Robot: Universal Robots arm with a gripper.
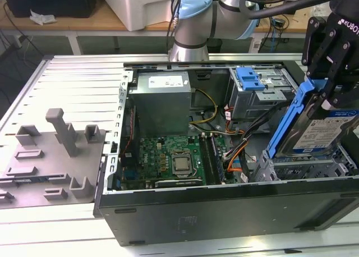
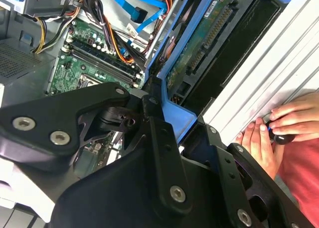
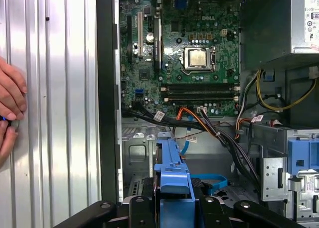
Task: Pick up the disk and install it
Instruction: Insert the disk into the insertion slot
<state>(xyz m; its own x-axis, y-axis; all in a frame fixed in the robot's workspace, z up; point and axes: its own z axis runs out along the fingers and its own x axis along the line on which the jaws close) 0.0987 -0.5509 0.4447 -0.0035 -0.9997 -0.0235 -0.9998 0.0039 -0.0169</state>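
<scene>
Now mid-install: end effector (image 1: 324, 91) clamped on the disk (image 1: 320, 131), held tilted over the grey drive cage (image 1: 291, 170). Likely needs squaring to that cage before seating.

Silver disk (image 1: 326, 131) — blue-framed, steeply tilted

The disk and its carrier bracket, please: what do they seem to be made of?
The disk is probably metal: grey-silver casing with a dull sheen. Its carrier bracket looks like plastic: uniform bright blue, smooth moulded edges.
</scene>
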